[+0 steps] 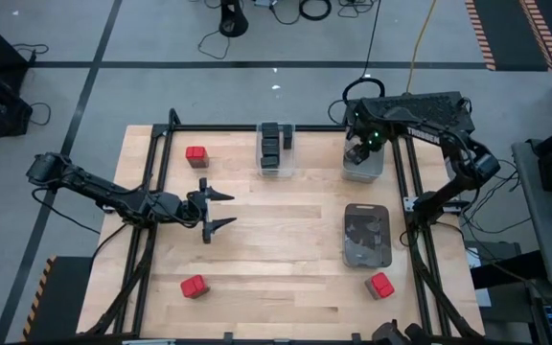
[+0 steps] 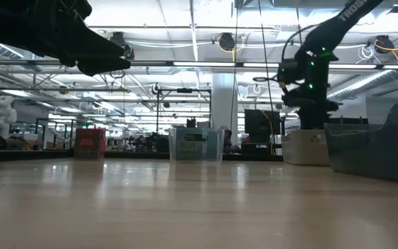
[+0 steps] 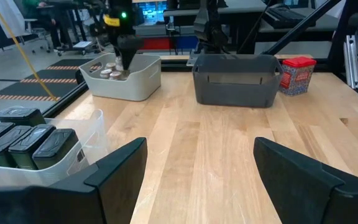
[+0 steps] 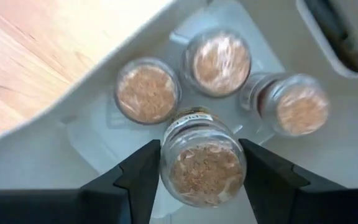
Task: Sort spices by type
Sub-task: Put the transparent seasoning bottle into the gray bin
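The right end effector point(image 4: 191, 171) hangs over the white plastic bin point(image 1: 363, 169) at the upper right of the high view, its fingers closed on a small round tan-topped glass jar point(image 4: 202, 163). Three more round jars point(image 4: 148, 90) already stand in that bin, so like goes with like. There is little room between them. The left end effector point(image 1: 220, 211) waits at the middle left with its fingers wide and empty. Three red boxy tins point(image 1: 195, 155) still sit loose on the wooden surface point(image 1: 276, 278), with lots of bare room around them.

Table centre point(image 1: 276, 220) open; clear bin point(image 1: 275, 149), white bin point(image 1: 362, 165), dark bin point(image 1: 366, 235) block far & right.
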Controlling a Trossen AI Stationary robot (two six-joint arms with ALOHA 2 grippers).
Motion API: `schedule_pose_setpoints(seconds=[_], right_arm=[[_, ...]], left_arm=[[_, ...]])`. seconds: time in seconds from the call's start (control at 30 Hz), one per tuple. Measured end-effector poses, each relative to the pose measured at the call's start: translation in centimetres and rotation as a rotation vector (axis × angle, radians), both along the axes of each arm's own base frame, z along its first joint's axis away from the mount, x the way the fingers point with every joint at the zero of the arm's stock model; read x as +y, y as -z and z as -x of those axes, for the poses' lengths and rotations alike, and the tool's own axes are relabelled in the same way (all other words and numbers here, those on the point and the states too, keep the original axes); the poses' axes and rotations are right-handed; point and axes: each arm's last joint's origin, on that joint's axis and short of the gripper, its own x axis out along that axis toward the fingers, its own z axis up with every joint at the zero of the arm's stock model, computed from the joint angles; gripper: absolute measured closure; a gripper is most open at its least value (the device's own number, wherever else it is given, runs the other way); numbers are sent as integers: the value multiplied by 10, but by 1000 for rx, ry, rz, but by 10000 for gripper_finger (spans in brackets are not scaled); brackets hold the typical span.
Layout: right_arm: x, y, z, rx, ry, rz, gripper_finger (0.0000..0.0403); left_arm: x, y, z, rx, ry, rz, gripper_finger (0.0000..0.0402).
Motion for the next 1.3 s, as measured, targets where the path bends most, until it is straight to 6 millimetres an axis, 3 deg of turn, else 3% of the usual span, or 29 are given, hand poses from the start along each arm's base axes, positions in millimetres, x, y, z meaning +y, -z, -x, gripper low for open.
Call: schedule_pose_setpoints(seconds=[0.2, 0.73, 0.87, 1.03, 1.23, 1.3], right_arm=[[-5, -22, -7, -29, 17, 26, 206], [-1, -20, -4, -1, 24, -13, 206], [-4, -21, -3, 79, 107, 92, 218], [-9, -22, -3, 79, 143, 152, 262], [-15, -15, -1, 83, 191, 137, 382], [-18, -13, 1, 85, 223, 135, 393]], left_arm=[[0, 0, 0, 0, 0, 0, 100], [0, 0, 0, 0, 0, 0, 100], [0, 0, 0, 0, 0, 1, 100], [0, 0, 0, 0, 0, 3, 100], [0, 0, 0, 0, 0, 3, 100], [0, 0, 0, 0, 0, 3, 100]])
